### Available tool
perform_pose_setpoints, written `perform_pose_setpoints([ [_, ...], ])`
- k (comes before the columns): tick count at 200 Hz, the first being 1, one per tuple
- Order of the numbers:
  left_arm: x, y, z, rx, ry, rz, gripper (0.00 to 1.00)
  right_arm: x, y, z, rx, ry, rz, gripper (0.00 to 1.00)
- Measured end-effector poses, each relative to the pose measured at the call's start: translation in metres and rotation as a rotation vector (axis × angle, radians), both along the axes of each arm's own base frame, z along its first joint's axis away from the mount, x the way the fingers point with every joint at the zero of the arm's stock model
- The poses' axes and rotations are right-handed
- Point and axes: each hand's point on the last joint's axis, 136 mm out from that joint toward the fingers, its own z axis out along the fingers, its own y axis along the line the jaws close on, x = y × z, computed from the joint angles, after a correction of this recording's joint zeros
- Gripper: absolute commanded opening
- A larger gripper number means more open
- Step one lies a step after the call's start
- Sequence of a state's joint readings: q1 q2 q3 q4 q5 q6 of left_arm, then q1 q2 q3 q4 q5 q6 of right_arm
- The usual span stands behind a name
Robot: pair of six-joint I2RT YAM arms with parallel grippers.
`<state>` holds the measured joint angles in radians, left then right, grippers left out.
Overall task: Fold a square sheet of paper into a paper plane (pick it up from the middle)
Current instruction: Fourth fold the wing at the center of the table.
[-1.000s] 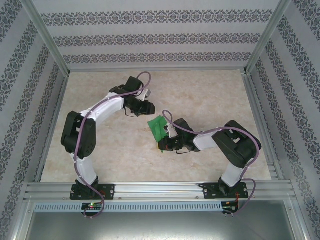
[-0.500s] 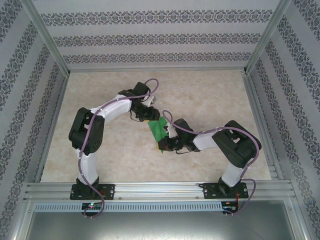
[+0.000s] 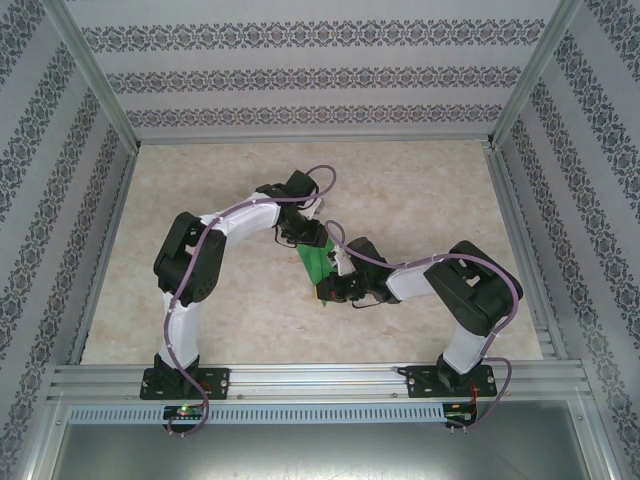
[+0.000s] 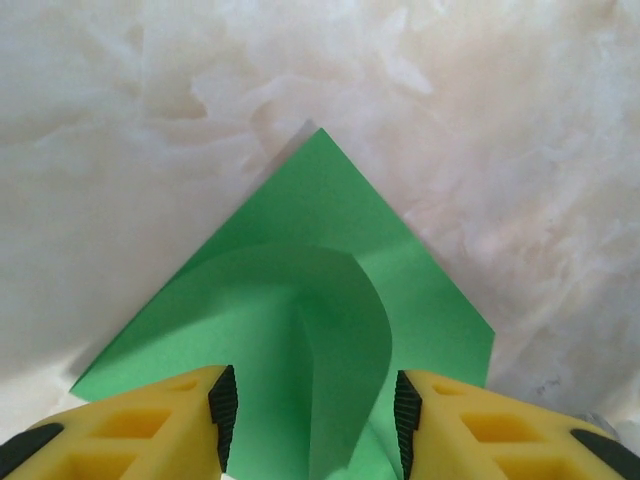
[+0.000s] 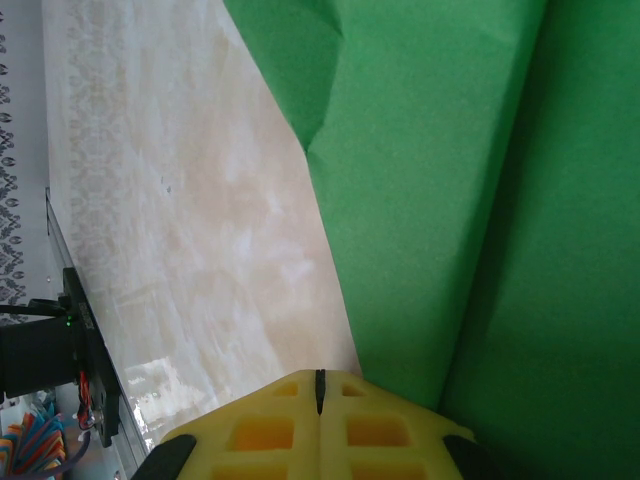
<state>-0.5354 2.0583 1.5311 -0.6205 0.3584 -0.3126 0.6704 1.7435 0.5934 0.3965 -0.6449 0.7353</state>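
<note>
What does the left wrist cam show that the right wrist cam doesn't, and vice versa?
Left wrist: the left gripper is open, with a finger on either side of a curled flap rising from the green paper. The paper's pointed corner faces away.
Right wrist: the right gripper has its fingers closed together. There is a sharp crease close up, and a black box with coloured cables sits past the table edge. Whether the fingers pinch the paper is unclear.
Both: the same green paper on the marble table.

Paper [image 4: 330,220], near part off the bottom edge.
</note>
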Motion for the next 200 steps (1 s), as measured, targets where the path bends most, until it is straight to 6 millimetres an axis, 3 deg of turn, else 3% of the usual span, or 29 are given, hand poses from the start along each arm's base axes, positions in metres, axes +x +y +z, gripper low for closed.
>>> perform_pose_setpoints([
  [37, 0.001, -0.002, -0.01, 0.039, -0.015, -0.024, 0.34, 0.0, 0.0, 0.0, 0.0, 0.0, 0.0, 0.05],
  [101, 0.013, -0.009, 0.0, 0.03, -0.055, -0.024, 0.14, -0.002, 0.002, 0.0, -0.002, -0.002, 0.006, 0.04],
  [152, 0.015, -0.01, -0.01, 0.017, -0.025, -0.024, 0.09, -0.002, 0.002, 0.0, -0.001, 0.0, 0.005, 0.04],
  [200, 0.02, -0.008, -0.004, -0.085, 0.023, -0.006, 0.08, -0.002, 0.002, 0.0, 0.001, 0.001, 0.006, 0.04],
])
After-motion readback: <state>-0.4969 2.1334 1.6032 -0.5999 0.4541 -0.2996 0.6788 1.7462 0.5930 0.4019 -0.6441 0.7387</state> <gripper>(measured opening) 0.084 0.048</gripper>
